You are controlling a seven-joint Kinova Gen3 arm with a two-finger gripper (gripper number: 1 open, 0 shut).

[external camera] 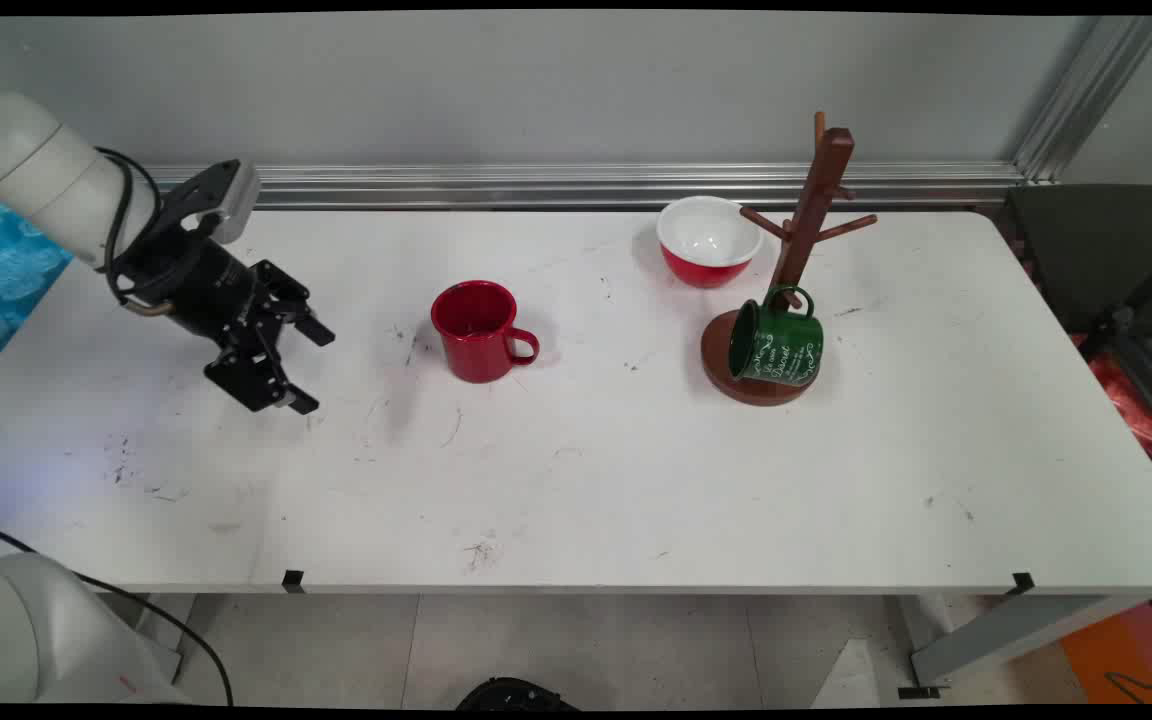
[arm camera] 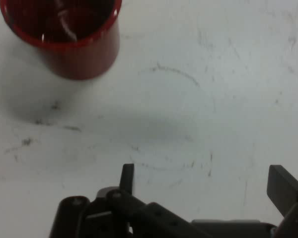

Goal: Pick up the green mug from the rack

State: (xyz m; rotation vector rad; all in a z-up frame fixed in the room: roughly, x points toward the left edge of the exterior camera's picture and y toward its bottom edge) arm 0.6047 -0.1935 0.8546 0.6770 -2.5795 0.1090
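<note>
Gripper (external camera: 311, 368) spread wide (holding nothing), above table (external camera: 576, 480), red mug (external camera: 477, 330) nearest, green mug (external camera: 776, 343) on rack (external camera: 804, 240), bowl (external camera: 708, 240) behind.

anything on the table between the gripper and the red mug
Nothing: between the open gripper and the red mug lies only bare, scuffed white table, as both the main and hand views show.

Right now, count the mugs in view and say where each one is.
2. The red mug stands upright on the table, right of the open gripper. The green mug hangs tilted on the wooden mug tree, over its base.
</note>
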